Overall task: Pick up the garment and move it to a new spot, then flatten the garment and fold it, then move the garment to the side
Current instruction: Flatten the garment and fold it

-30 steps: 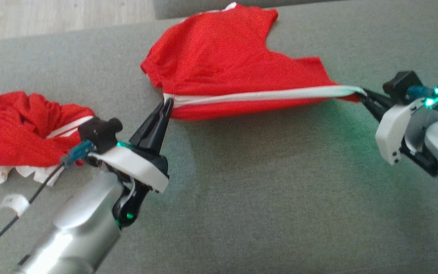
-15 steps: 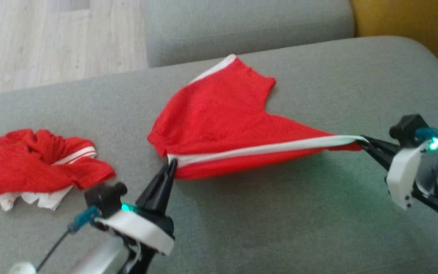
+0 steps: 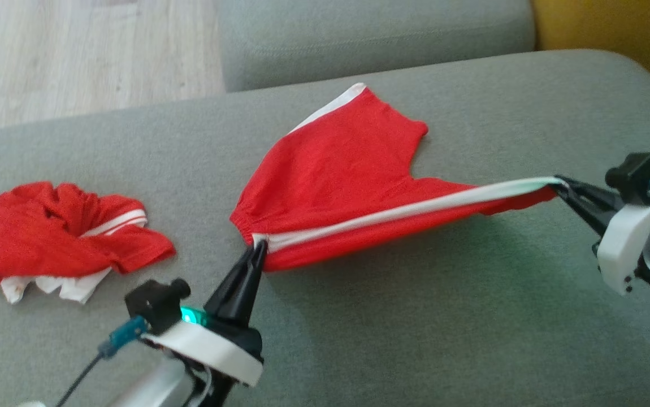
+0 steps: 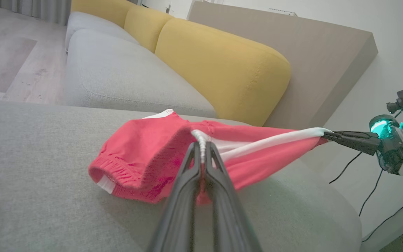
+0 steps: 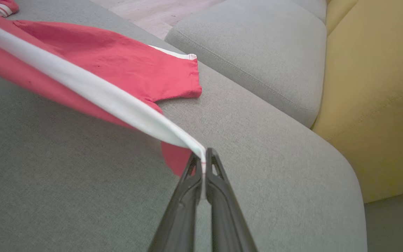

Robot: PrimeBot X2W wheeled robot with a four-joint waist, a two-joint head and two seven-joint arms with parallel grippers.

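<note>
A red garment [image 3: 336, 175] with a white side stripe, a pair of shorts, hangs stretched between both grippers above the grey sofa cushion [image 3: 415, 316]. My left gripper [image 3: 258, 247] is shut on the waistband end of the stripe; in the left wrist view the garment [image 4: 145, 157] bunches around the left gripper [image 4: 201, 145]. My right gripper [image 3: 561, 183] is shut on the stripe's other end, at the leg hem. In the right wrist view the stripe of the garment [image 5: 117, 66] runs taut up-left from the right gripper [image 5: 204, 155]. The far leg rests on the cushion.
A second red and white garment [image 3: 59, 240] lies crumpled at the cushion's left. A second grey cushion [image 3: 370, 34] and wooden floor [image 3: 76, 56] lie beyond. Yellow back cushions [image 4: 219, 66] stand at the right. Black cables [image 4: 373, 189] hang by the sofa's end.
The head camera has tilted up, shifting the whole picture down. Both grippers keep their hold on the stripe, and the right gripper has drawn farther right, stretching it a little more.
</note>
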